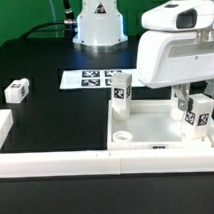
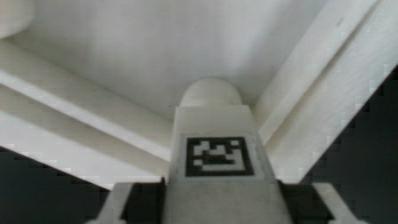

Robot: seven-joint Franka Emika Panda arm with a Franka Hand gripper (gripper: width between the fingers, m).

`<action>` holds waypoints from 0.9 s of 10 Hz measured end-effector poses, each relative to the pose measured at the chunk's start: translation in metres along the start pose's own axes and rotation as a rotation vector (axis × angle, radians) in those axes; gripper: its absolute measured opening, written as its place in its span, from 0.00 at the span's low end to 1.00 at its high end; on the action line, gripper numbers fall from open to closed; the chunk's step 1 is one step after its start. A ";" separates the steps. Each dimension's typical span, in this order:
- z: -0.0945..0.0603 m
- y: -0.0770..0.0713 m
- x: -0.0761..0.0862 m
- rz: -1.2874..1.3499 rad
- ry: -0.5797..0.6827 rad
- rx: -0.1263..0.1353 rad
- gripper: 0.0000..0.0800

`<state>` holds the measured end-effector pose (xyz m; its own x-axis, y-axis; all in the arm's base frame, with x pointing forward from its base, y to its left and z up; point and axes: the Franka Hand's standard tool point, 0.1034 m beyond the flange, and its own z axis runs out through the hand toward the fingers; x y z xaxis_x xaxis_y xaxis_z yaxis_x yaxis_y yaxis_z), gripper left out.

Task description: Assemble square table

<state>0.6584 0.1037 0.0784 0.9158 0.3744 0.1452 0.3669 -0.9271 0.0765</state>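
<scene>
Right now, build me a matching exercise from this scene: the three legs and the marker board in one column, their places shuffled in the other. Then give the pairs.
Legs are counted from the exterior view's left.
1. first leg
2. second leg
3. third leg
4. marker board

A. between the fingers of the end effector
B. lying on the black table, apart from the tabletop
C. flat on the table near the arm's base
D. upright at a tabletop corner

Pairs: 1-B, 2-D, 3-A, 4-C
</scene>
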 end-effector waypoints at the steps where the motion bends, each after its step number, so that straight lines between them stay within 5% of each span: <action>1: 0.000 0.000 0.000 0.092 0.000 0.001 0.36; 9: 0.003 -0.004 -0.001 1.050 -0.012 0.045 0.36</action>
<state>0.6565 0.1069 0.0752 0.7790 -0.6177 0.1078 -0.6068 -0.7860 -0.1187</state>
